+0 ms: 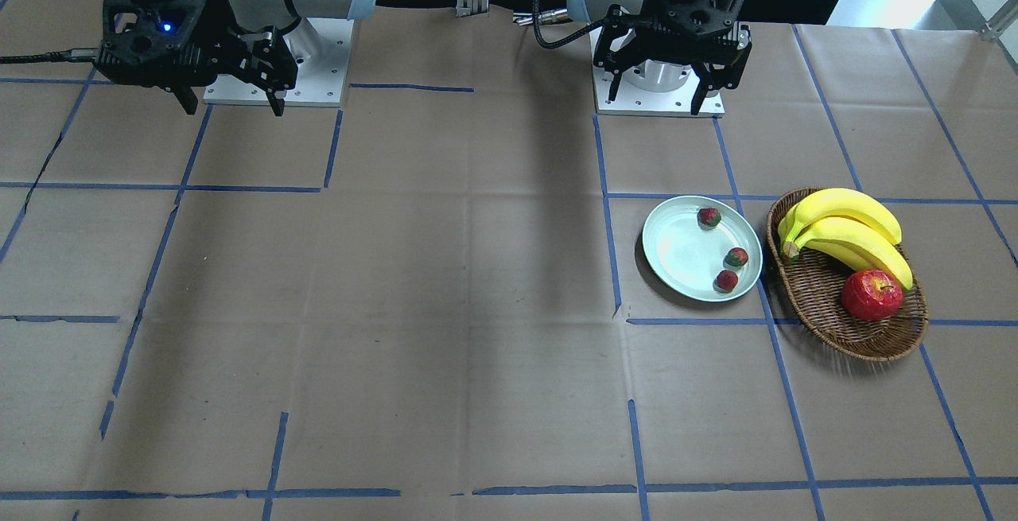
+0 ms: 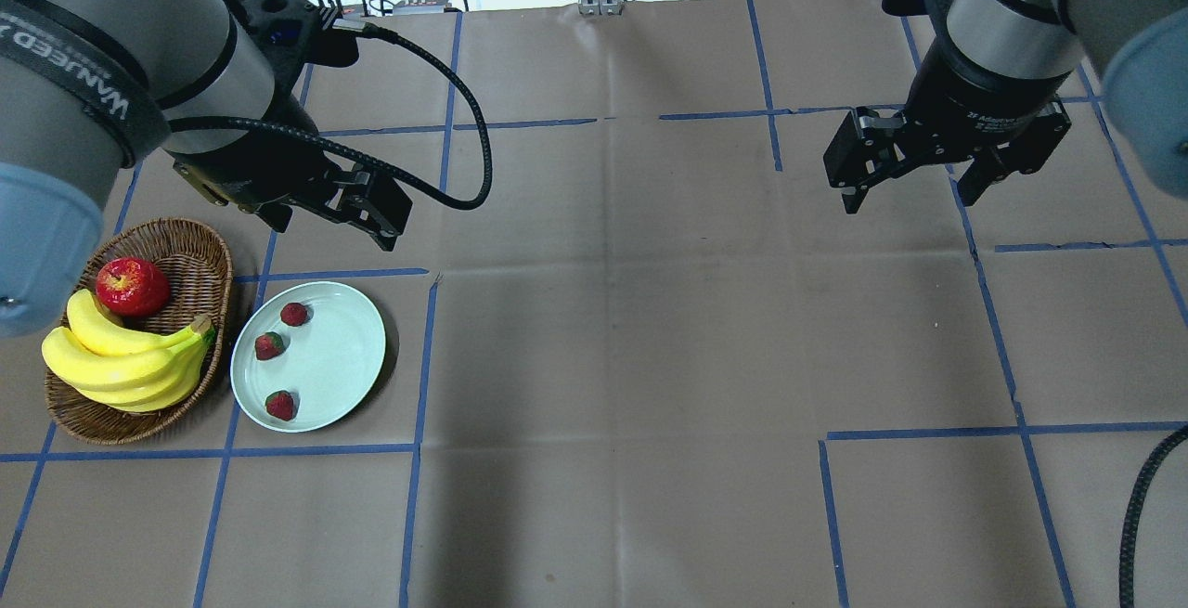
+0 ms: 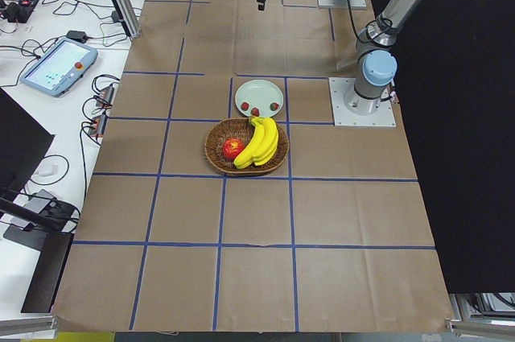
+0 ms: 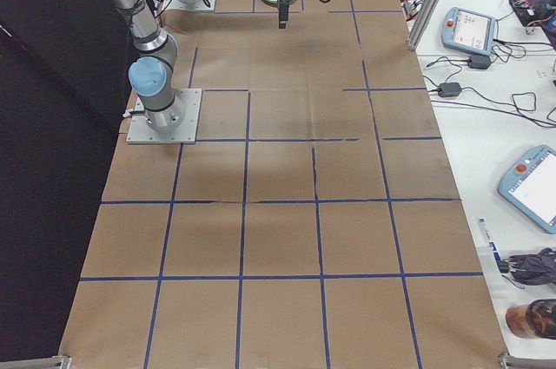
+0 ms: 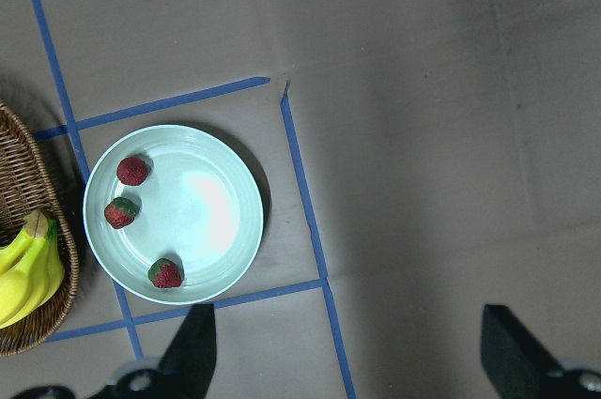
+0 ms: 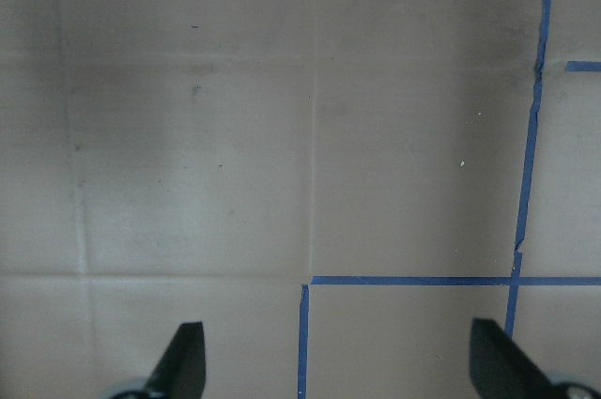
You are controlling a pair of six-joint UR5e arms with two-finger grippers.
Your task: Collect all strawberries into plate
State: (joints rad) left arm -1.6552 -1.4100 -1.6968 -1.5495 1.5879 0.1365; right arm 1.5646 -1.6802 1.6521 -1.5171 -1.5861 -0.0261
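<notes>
Overhead exterior view shows all three strawberries [image 2: 269, 345] lying on the green plate [image 2: 339, 357]. Each berry is apart from the others, on the side nearest the basket [image 2: 200, 255].

The plate sits down below the left pincer [image 5: 347, 343], a bit off to its side. It is far from the right pincer [image 2: 911, 198]. Both pincers are spread wide and hold nothing. They hang high over the table [image 2: 650, 357]. I think that is because no berry is left to pick up, so the job looks done.

The basket is just beside the plate. It holds bananas [image 2: 121, 367] and an apple [image 2: 132, 286], which are likely meant to stay there.

Brown paper covers the table, and blue tape lines [image 2: 325, 449] mark it into squares. In the side views, a white desk [image 3: 24, 117] next to the table carries a tablet [image 3: 52, 68].
</notes>
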